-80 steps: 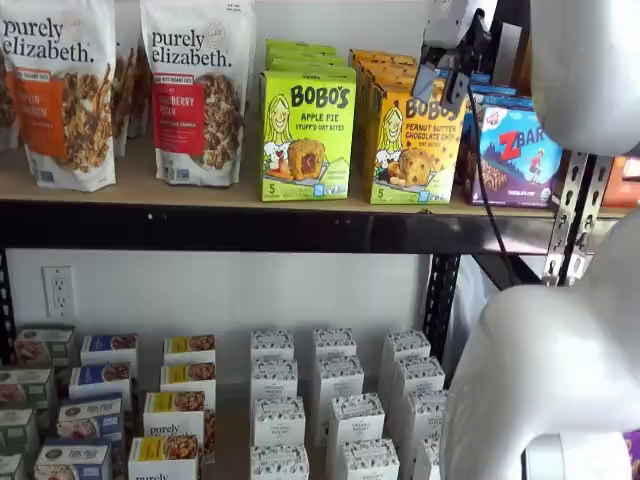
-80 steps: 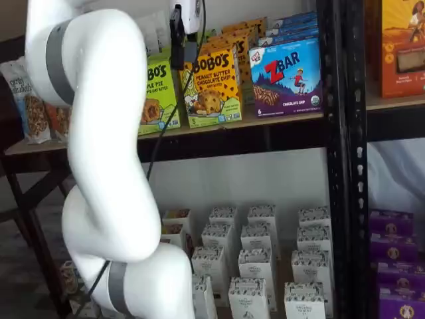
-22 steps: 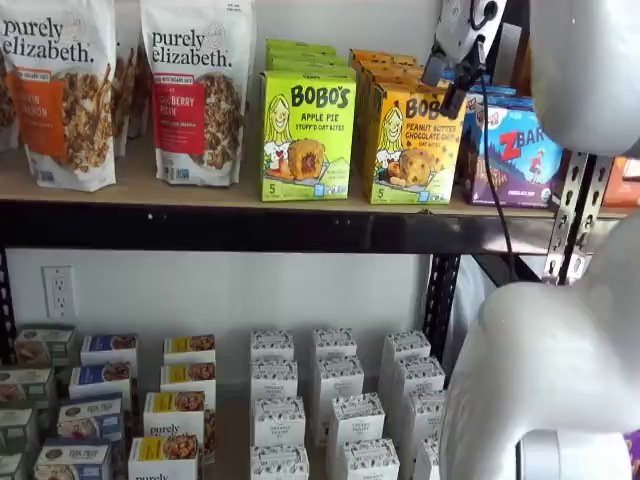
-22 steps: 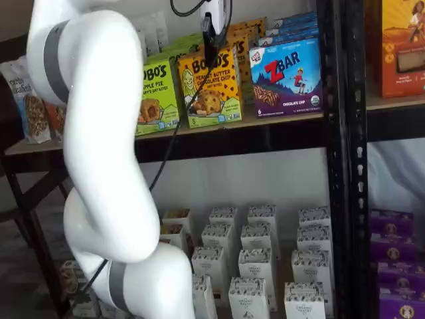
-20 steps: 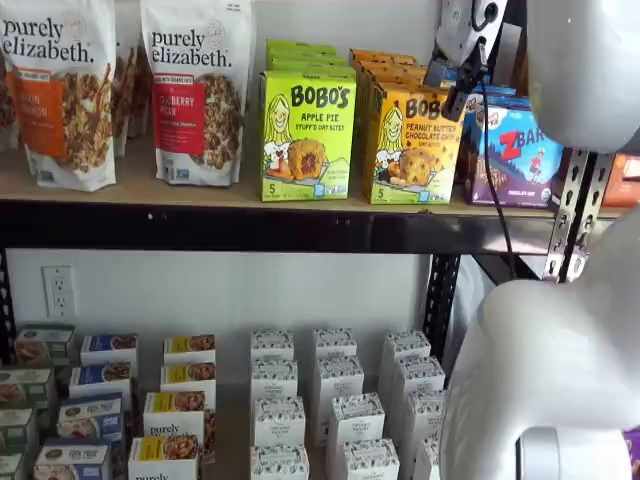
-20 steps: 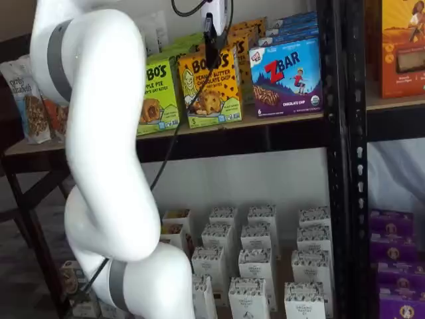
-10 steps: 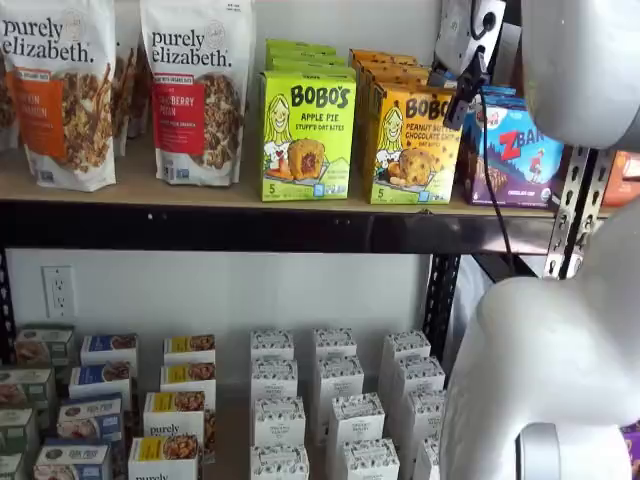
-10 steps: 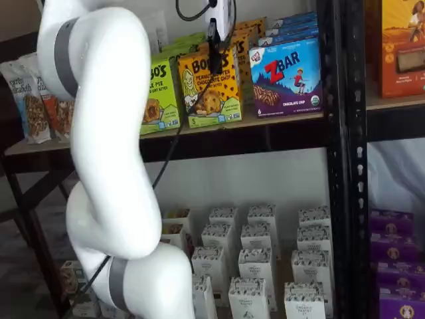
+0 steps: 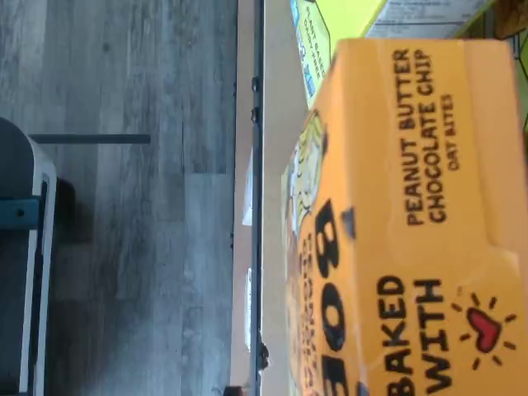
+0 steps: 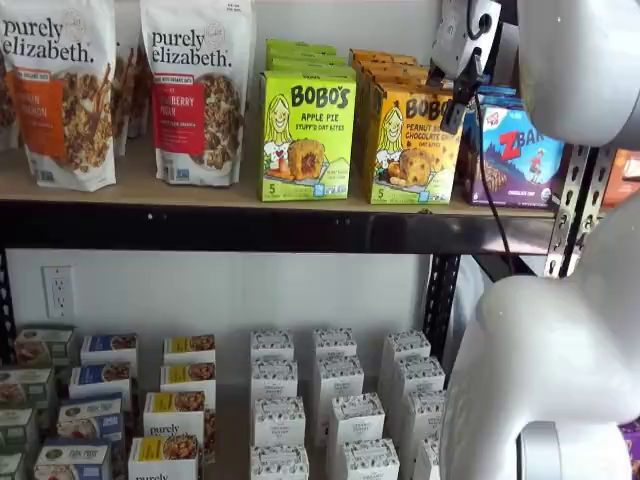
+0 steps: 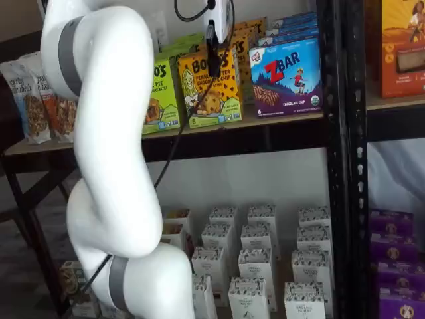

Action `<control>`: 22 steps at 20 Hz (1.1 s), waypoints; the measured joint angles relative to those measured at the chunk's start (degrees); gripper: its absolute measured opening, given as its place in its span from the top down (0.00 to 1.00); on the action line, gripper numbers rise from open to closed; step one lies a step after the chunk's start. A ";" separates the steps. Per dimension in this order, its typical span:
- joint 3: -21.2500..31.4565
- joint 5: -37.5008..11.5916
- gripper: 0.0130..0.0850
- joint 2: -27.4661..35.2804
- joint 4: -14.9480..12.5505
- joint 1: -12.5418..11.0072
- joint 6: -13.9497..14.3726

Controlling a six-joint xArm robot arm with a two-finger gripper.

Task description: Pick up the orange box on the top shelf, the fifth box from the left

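The tool [image 10: 448, 95] hangs over the top of the orange box [image 10: 415, 143] in both shelf views, its white body above and its black fingers [image 11: 211, 41] reaching down at the box's upper edge; one finger shows against the front face near the upper right corner, the other is not clear, so whether the tool is released or clenched on the box I cannot tell; a black cable [image 10: 492, 190] drops from the tool past the box and the shelf rail.

The orange box stands upright at the near edge of the top shelf [image 10: 230, 195], more boxes of its kind in a row behind it; in the wrist view its top panel [image 9: 421, 223] fills much of the picture, close under the camera, with "PEANUT BUTTER CHOCOLATE CHIP" and "BAKED WITH" readable.

Just left of it stands the lime-green Apple Pie box [image 10: 307, 135], a narrow gap between them; just right of it sits the blue ZBar box [image 11: 287, 78]; further left are two granola bags [image 10: 198, 90].

The white arm [image 11: 106, 159] rises in the near left of one shelf view and fills the near right of the other; below the top shelf, small white boxes [image 10: 335, 400] stand in rows on the lower level.
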 joint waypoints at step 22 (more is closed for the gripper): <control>0.40 -0.60 0.33 -0.40 0.16 0.06 0.10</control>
